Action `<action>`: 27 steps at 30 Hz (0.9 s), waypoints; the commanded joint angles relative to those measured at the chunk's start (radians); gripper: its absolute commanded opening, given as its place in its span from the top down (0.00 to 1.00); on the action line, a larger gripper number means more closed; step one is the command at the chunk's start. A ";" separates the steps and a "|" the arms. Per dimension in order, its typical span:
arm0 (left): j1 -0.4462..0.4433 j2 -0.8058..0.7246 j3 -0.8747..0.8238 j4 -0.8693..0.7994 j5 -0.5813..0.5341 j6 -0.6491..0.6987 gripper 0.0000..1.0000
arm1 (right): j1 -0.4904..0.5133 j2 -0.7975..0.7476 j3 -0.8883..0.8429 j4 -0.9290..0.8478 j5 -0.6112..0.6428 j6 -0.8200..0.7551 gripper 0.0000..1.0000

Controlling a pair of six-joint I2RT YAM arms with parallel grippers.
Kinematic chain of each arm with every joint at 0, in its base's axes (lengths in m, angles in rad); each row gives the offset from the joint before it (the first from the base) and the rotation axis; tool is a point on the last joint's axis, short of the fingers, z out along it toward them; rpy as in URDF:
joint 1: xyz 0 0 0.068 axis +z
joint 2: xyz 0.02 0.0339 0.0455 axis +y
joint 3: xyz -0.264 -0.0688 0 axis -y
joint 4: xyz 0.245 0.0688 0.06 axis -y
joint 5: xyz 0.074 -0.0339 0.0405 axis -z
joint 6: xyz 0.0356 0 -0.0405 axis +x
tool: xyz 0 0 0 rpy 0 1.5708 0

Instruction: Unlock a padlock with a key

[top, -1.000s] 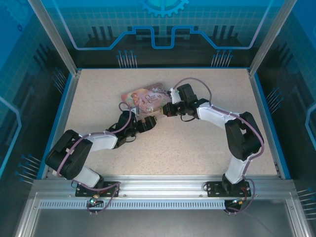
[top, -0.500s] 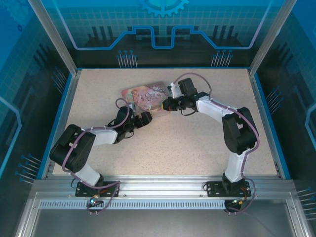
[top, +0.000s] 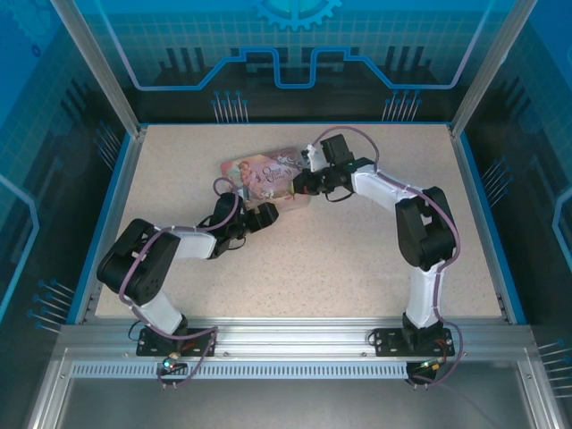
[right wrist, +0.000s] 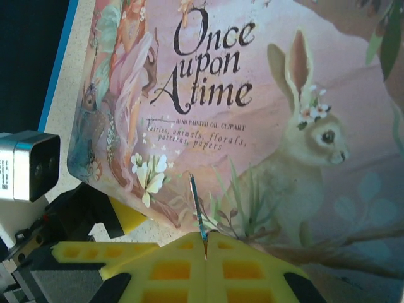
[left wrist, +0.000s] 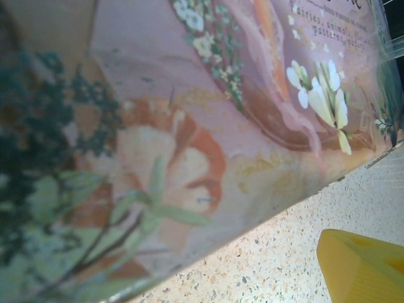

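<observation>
The left gripper (top: 261, 216) sits at the near edge of the pink tin (top: 266, 174), its jaws spread and empty. From its wrist, one blocky yellow finger (left wrist: 360, 268), matte and wedge-shaped, stands off the tin's rim with a strip of speckled beige table (left wrist: 284, 252) between them. The tin is flat and rectangular with rounded corners. Its glossy lid is printed with a fairy, white blossoms, a long-eared hare and curly black script. At the tin's right edge the right gripper (top: 301, 186) is clamped tight, its two yellow pads (right wrist: 252, 271), moulded with square hollows, pressed flat together. Pinched in their seam is the key (right wrist: 198, 211), a thin dark sliver of metal. Its blade pokes out over the lid's near margin beside the blossoms; whether it touches the lid I cannot tell.
</observation>
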 commanded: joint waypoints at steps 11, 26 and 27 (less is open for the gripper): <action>-0.017 0.020 0.033 0.052 0.009 0.019 0.08 | -0.016 0.126 0.151 -0.144 0.025 0.000 1.00; -0.050 0.076 0.040 0.132 -0.079 0.033 0.08 | -0.012 0.153 0.121 -0.214 0.103 -0.025 1.00; -0.052 0.079 0.039 0.136 -0.086 0.032 0.08 | -0.012 0.153 0.119 -0.212 0.102 -0.025 1.00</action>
